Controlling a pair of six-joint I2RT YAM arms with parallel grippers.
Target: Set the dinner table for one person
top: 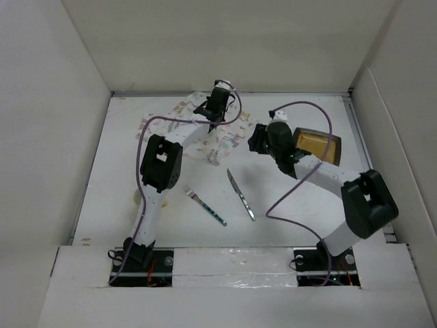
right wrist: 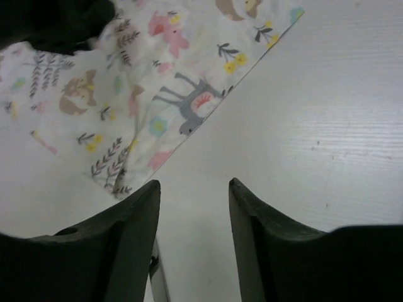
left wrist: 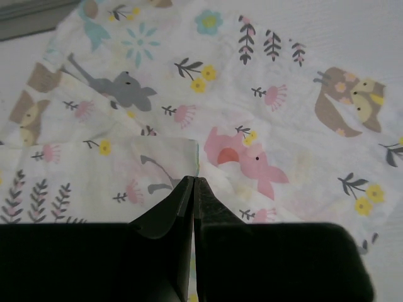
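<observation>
Nearest you on the desk [top: 116,150], not far in from its near edge and about midway along it, lie a fork [top: 205,206] and a knife [top: 241,195]. They sit side by side but apart, both slanted, with the fork on the left.

Past them, toward the far edge, the animal-print placemat [top: 229,139] lies rumpled, and the left arm crosses part of it. Your left tool [top: 213,121] is raised over the cloth. Only its wrist view shows the detail: the left tool [left wrist: 194,182] is pressed together, nipping the corner of a folded-over flap of the placemat [left wrist: 283,157].

Your right tool [top: 256,140] hangs just right of the cloth. In its wrist view the right tool [right wrist: 194,184] is spread wide with nothing between its fingers [right wrist: 141,207]. Bare desk lies under it, and the placemat [right wrist: 126,94] ends in a slanted edge just beyond. A thin strip of metal shows low beside the left finger, too little for you to name.

Toward the desk's right edge sits a dark-rimmed amber dish [top: 317,145]. Only the overhead view has it. The right arm's wrist hides its left side, and you cannot tell whether anything is in it
</observation>
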